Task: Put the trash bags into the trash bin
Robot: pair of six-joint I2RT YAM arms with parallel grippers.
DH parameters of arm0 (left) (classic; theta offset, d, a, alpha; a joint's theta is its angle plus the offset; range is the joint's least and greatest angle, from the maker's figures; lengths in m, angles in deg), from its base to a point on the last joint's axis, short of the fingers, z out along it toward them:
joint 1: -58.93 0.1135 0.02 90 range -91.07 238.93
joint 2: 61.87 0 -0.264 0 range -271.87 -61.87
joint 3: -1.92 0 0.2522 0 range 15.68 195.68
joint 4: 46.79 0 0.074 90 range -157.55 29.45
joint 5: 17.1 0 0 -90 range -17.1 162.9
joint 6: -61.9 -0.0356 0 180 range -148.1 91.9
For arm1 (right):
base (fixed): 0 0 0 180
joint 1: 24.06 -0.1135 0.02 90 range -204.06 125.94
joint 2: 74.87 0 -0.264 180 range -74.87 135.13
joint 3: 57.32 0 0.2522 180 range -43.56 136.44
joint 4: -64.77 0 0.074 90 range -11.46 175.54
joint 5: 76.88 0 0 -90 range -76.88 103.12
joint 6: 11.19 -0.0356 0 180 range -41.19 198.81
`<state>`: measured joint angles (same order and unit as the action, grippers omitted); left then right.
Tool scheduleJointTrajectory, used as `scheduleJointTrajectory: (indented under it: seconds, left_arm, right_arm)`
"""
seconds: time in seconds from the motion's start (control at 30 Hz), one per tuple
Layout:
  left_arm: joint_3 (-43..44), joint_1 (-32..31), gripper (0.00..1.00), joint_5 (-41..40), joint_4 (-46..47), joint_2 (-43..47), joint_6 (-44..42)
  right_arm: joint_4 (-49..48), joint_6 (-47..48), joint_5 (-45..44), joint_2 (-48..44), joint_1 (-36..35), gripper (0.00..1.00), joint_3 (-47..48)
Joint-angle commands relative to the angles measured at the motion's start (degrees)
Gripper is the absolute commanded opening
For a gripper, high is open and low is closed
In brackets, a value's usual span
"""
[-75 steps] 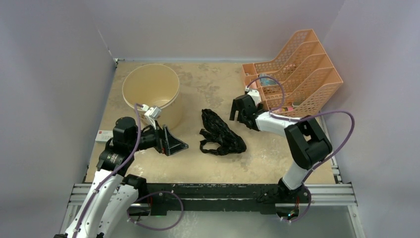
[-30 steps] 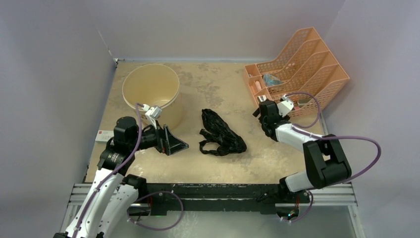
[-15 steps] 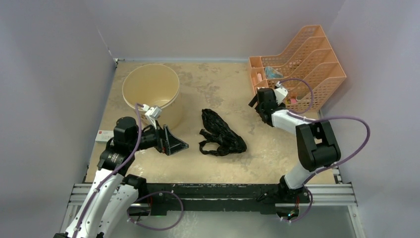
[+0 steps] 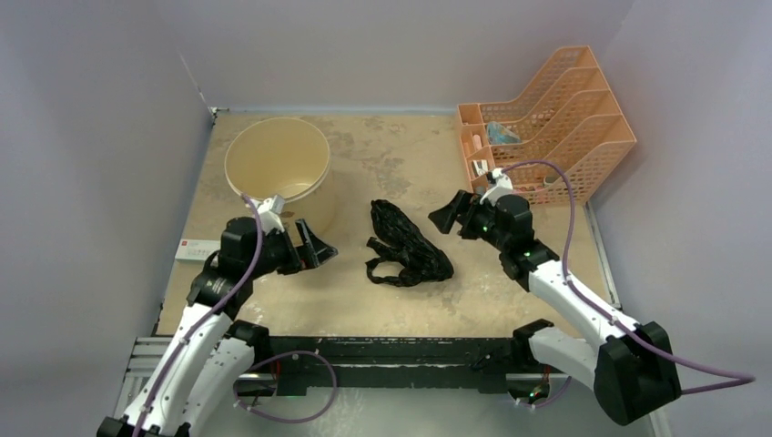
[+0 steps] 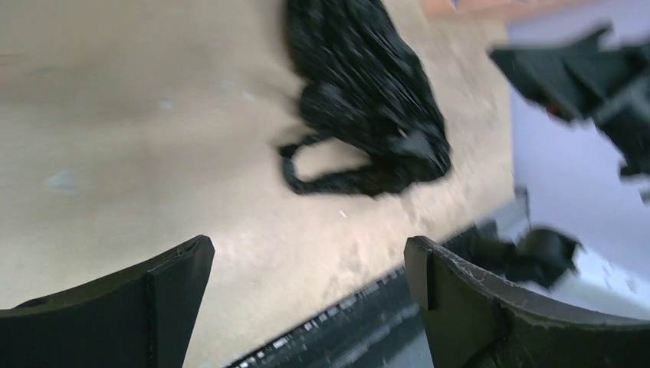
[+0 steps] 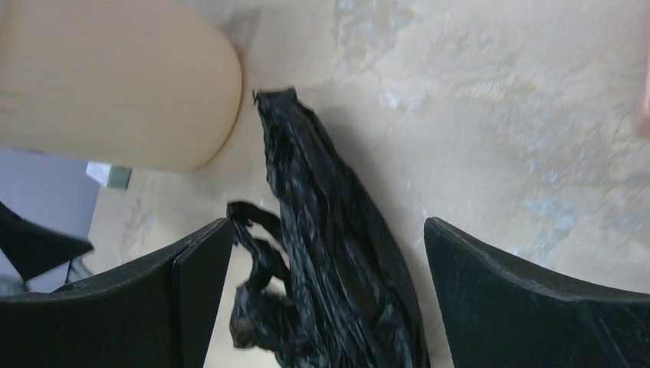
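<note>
Top external view: I am seeing one bag (image 4: pixel 405 244), one bin (image 4: pixel 319 208), one organiser (image 4: pixel 555 118), one card (image 4: pixel 196 248) and my two claws over one table (image 4: pixel 382 155).
Bag, count: one black crinkly bunch is showing; whether more than one film is folded into it I cannot tell.
Bag, place: it is lying on the table near the middle, between my two claws, outside the bin and apart from it.
Bag, handles: one loop is sticking out on its near-left side in the left wrist view (image 5: pixel 368 100); the right wrist view (image 6: pixel 329 253) is showing tangled loops I cannot count.
Bin, count and place: one cream bucket is standing upright at the far left, mouth up; its wall is filling the upper left of my right wrist view (image 6: pixel 115 77).
Left claw (image 4: pixel 317 246): I am holding it released, jaws wide, gripping nothing, just in front of the bin and pointing toward the bag (image 5: pixel 306 249).
Right claw (image 4: pixel 444 221): I am holding it released too, jaws wide, nothing between them, aiming at the bag from the right and not touching it (image 6: pixel 328 226).
Organiser: one orange mesh rack is standing at the far right corner, holding small things too tiny to count.
Card: one white slip with a red end is lying at the table's left edge, beside my left arm.
</note>
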<state>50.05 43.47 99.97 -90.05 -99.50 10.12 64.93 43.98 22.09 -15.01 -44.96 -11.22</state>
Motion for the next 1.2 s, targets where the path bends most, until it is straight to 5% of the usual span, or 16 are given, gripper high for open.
scheduleJointTrajectory:
  seconds: [0.0,0.17,0.3,0.67,0.87,1.17]
  left_arm:
    - [-3.22,-0.18,0.97,-23.44,-0.13,7.12,6.49]
    - [-7.35,-0.18,0.98,-35.0,8.99,8.22,3.95]
    - [-9.34,-0.1,1.0,-35.46,20.57,3.65,-5.24]
    - [-5.64,1.71,1.0,-26.52,37.96,-14.58,-16.62]
    - [-4.02,7.57,1.0,-11.34,51.92,-25.43,-18.1]
    - [11.23,7.82,0.99,-0.67,52.28,-43.62,-17.77]
  right_arm:
    - [-2.63,-2.08,5.43,-1.38,-0.36,0.97,-2.91]
    - [0.77,0.11,3.39,0.43,-0.36,0.98,1.15]
    - [3.82,2.15,1.69,0.72,-0.37,0.99,4.29]
    - [4.69,3.49,4.41,2.42,-0.36,0.99,5.97]
    - [3.28,3.48,8.14,3.15,-0.37,0.99,5.37]
    - [7.23,7.12,12.23,9.81,-2.65,0.95,7.65]
